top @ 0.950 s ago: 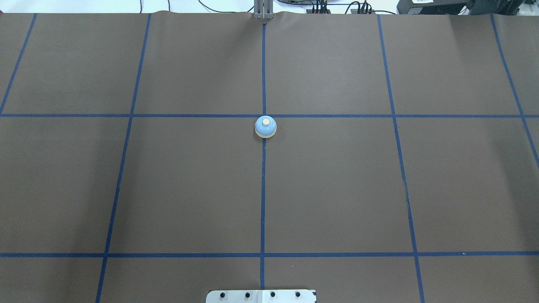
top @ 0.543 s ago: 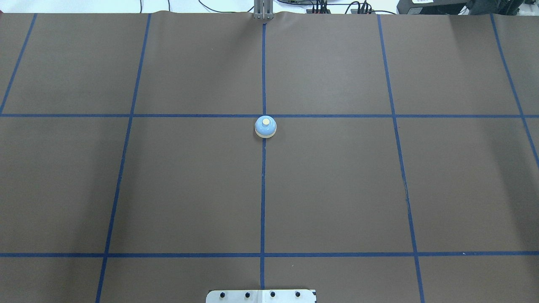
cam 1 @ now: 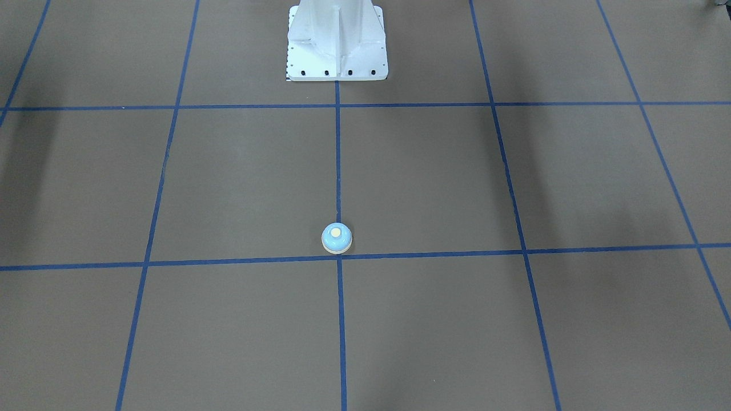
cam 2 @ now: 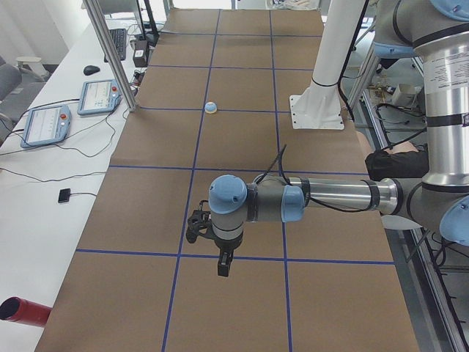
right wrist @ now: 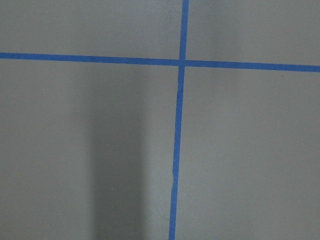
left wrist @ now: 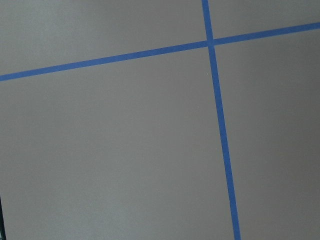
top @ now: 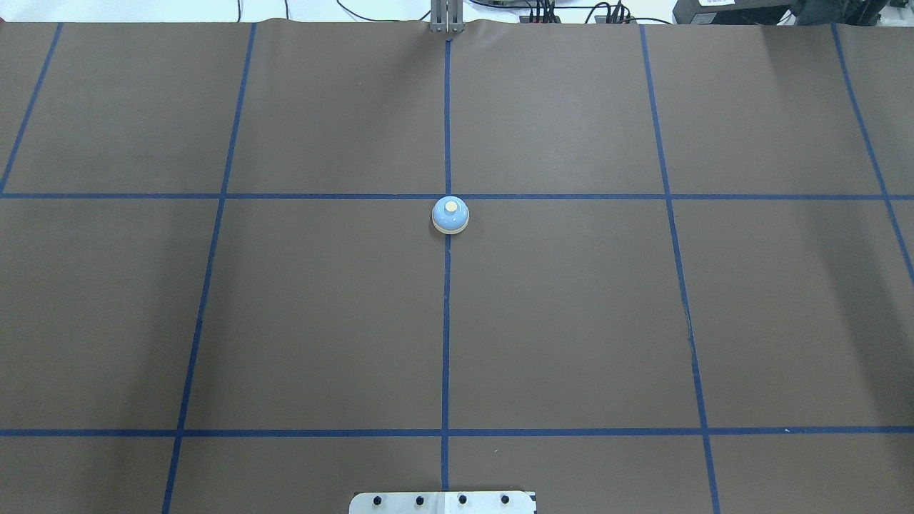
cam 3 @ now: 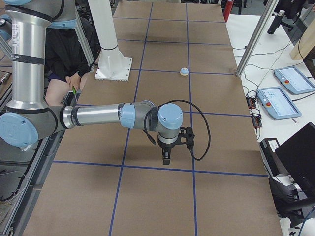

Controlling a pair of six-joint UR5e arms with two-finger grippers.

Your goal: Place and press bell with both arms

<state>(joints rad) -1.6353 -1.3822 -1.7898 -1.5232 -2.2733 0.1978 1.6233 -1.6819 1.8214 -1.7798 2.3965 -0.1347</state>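
Note:
The light-blue bell (top: pixel 450 215) with its cream button stands upright on the brown table, on the centre tape line just on my side of a crossing. It also shows in the front view (cam 1: pixel 337 238), left view (cam 2: pixel 211 108) and right view (cam 3: pixel 184 71). My left gripper (cam 2: pixel 222 264) hangs over the table far from the bell, near the table's left end. My right gripper (cam 3: pixel 166 158) hangs likewise near the right end. Both show only in the side views, so I cannot tell whether they are open or shut. Neither wrist view shows the bell.
The white pedestal (cam 1: pixel 337 40) stands at the robot's side of the table, its base plate (top: pixel 443 502) at the near edge. Teach pendants (cam 2: pixel 44 125) (cam 3: pixel 288 78) lie on side desks. A seated person (cam 3: pixel 64 54) is behind the robot. A red cylinder (cam 2: pixel 22 312) lies off the table.

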